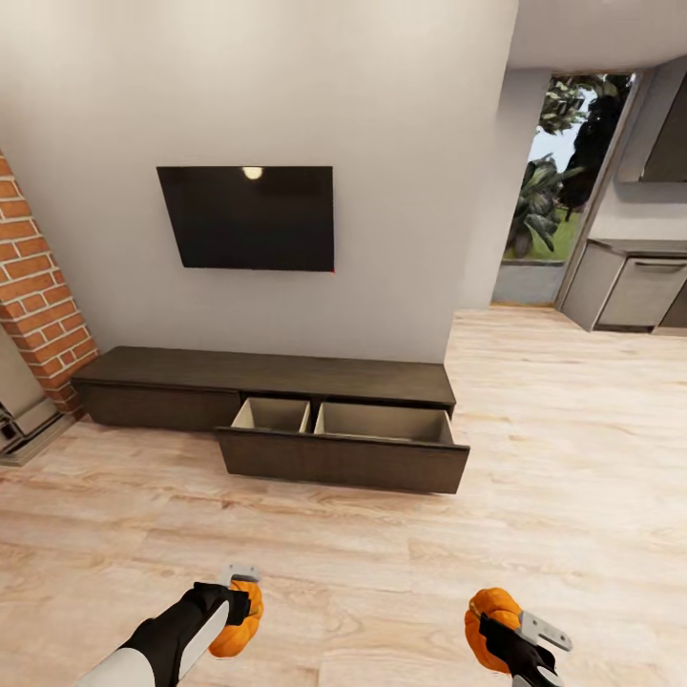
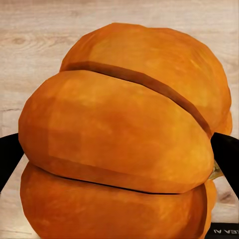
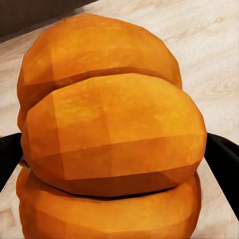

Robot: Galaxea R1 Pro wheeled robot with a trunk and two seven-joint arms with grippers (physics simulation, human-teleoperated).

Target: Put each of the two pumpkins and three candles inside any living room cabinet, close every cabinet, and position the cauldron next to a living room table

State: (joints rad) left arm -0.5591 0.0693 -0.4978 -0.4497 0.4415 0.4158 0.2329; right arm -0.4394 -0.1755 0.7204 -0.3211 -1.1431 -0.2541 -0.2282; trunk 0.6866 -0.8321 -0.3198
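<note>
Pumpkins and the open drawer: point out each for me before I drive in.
Left pumpkin [image 1: 239,625], head view, orange side below the left gripper.
Right pumpkin [image 1: 489,615], head view, upper orange ribs.
Open drawer [image 1: 343,461], head view, dark front panel.

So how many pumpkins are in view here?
2. One ribbed orange pumpkin sits in the left pincer, the other ribbed orange pumpkin in the right pincer, both above the wood floor.

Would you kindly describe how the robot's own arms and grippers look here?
The left arm has a white forearm shell, then a black wrist. The right arm shows black. Both the left gripper and right gripper have black fingers and a flat light-grey plate; no cables visible.
</note>
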